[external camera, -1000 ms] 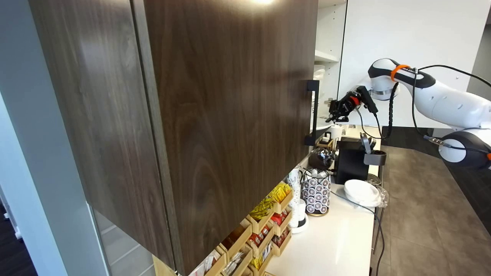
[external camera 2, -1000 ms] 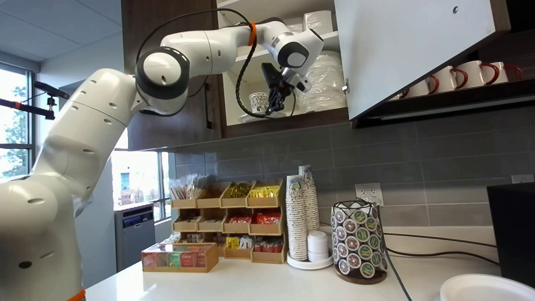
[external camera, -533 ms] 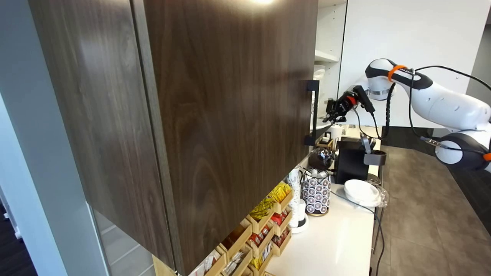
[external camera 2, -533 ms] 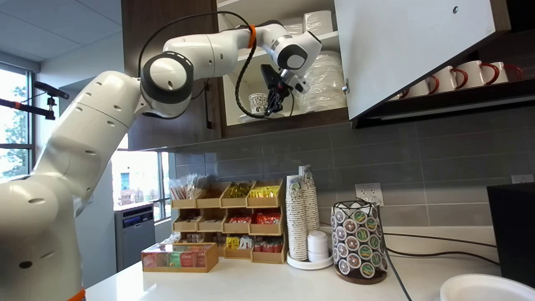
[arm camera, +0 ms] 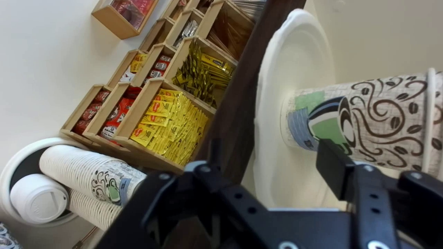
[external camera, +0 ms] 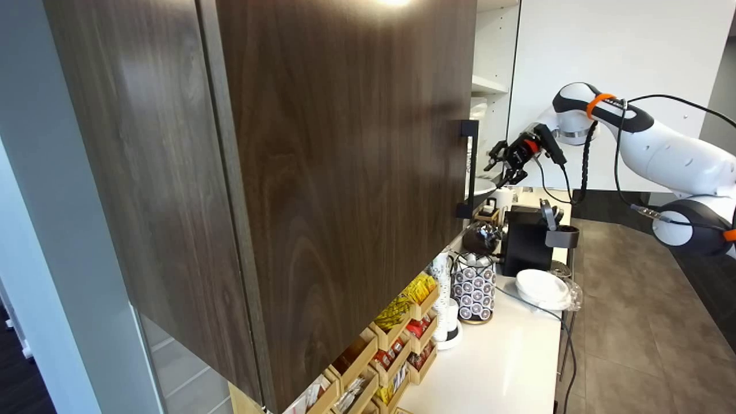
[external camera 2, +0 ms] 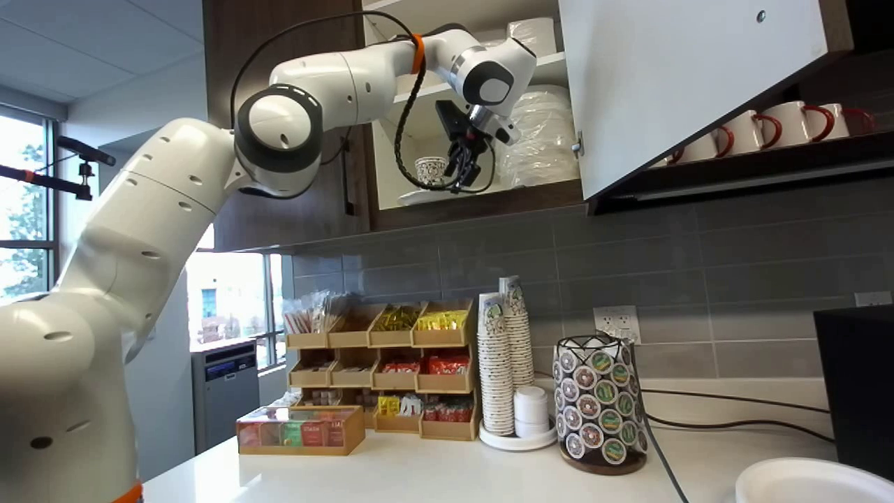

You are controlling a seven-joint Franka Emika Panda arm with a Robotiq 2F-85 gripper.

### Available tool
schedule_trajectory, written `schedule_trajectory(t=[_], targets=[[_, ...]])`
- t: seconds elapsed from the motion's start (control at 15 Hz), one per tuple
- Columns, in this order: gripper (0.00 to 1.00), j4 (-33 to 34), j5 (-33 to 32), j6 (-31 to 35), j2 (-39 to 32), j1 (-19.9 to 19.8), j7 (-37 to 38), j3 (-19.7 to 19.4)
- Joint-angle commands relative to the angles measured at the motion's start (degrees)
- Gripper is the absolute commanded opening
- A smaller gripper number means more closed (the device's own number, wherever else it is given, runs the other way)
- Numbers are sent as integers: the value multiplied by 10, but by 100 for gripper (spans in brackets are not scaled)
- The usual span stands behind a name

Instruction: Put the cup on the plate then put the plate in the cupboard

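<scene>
White and smooth, the round, thick-rimmed plate in the wrist view bears the cup, tapered, printed with brown swirls and standing upright on it. The matt black gripper has its angular fingers spread apart; one overlaps the cup's outline, whether touching cannot be told. In an exterior view, plate and cup stand inside the white cupboard, above the back edge of the glossy worktop, near crinkled plastic-wrapped stacks. In an exterior view, round white dishes lie stacked by the worktop's front edge.
</scene>
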State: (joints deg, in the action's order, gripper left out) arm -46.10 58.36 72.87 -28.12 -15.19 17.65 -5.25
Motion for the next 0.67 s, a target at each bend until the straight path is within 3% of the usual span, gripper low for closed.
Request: schedule_trajectory(t=[0.0, 0.6], targets=[[100, 10, -9, 5, 16, -9, -22, -10], [100, -6, -51, 24, 89, -15, -237, -33]])
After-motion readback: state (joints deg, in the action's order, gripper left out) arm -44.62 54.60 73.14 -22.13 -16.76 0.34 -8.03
